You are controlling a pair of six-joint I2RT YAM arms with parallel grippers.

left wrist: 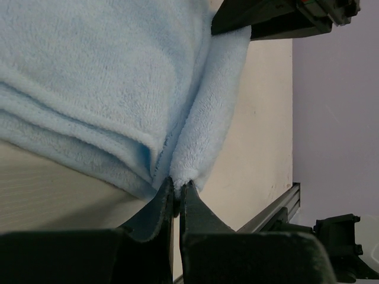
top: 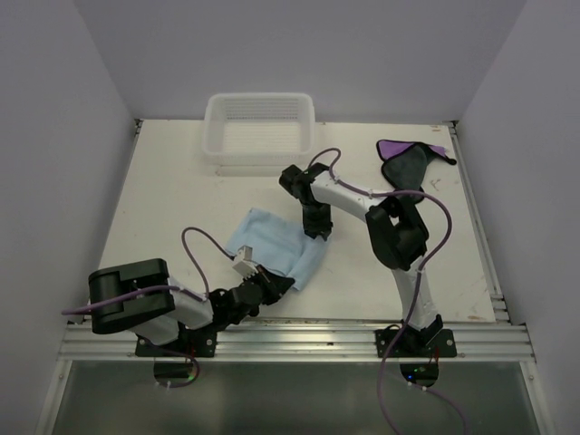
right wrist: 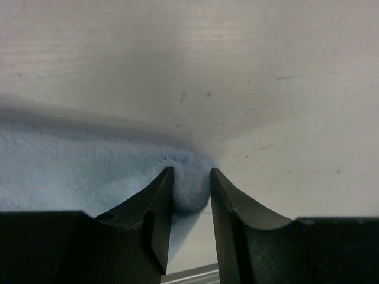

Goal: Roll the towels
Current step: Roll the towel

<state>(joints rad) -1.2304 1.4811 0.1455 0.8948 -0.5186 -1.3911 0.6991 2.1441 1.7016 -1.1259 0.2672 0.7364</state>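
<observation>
The light blue towel (top: pixel 272 246) lies folded on the table between the two arms. My left gripper (top: pixel 276 285) is shut on its near corner; in the left wrist view the fingertips pinch the towel's edge (left wrist: pixel 204 154) at the gripper (left wrist: pixel 176 184). My right gripper (top: pixel 317 234) sits at the towel's far right corner. In the right wrist view its jaws stand apart around that fluffy corner (right wrist: pixel 189 189), with a gap beside the right finger (right wrist: pixel 228 195). The purple towel (top: pixel 408 161), dark side partly up, lies crumpled at the back right.
A white basket (top: pixel 217 149) stands at the back centre of the table. The metal rail (top: pixel 299 340) runs along the near edge. Side walls close in left and right. The right arm's fingers (left wrist: pixel 272 18) show at the top of the left wrist view.
</observation>
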